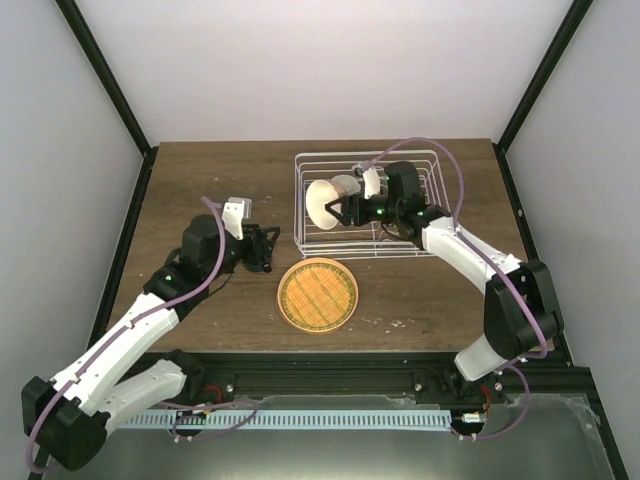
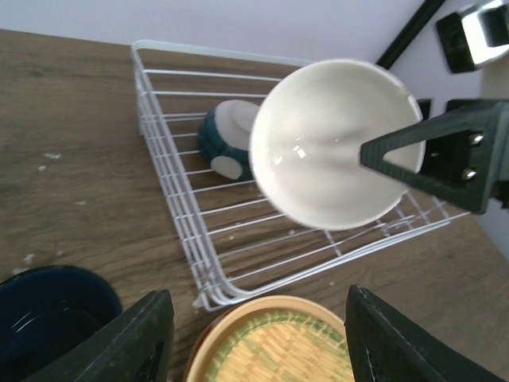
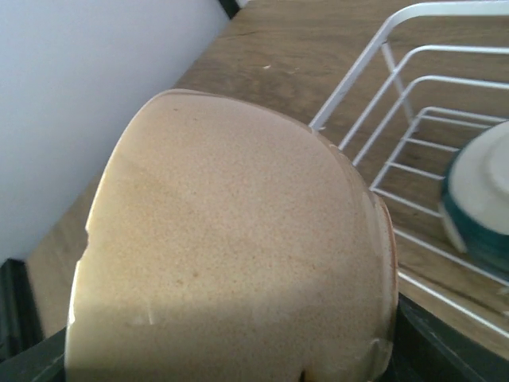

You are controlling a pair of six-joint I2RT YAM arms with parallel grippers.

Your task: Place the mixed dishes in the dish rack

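Observation:
My right gripper (image 1: pixel 341 211) is shut on a cream-white bowl (image 1: pixel 325 201), gripping its rim and holding it tilted on edge above the left end of the white wire dish rack (image 1: pixel 425 158). The bowl fills the right wrist view (image 3: pixel 231 255) and shows its inside in the left wrist view (image 2: pixel 330 147). A small teal-and-white dish (image 2: pixel 227 137) lies in the rack (image 2: pixel 183 199). The orange woven-pattern plate (image 1: pixel 317 294) lies flat on the table in front of the rack. My left gripper (image 1: pixel 264 248) is open and empty, left of the plate (image 2: pixel 274 342). A dark blue cup (image 2: pixel 48 318) sits on the table beside it.
The wooden table (image 1: pixel 200 180) is enclosed by white walls with black corner posts (image 1: pixel 100 75). The rack's near left corner (image 2: pixel 208 296) lies close to the plate's rim.

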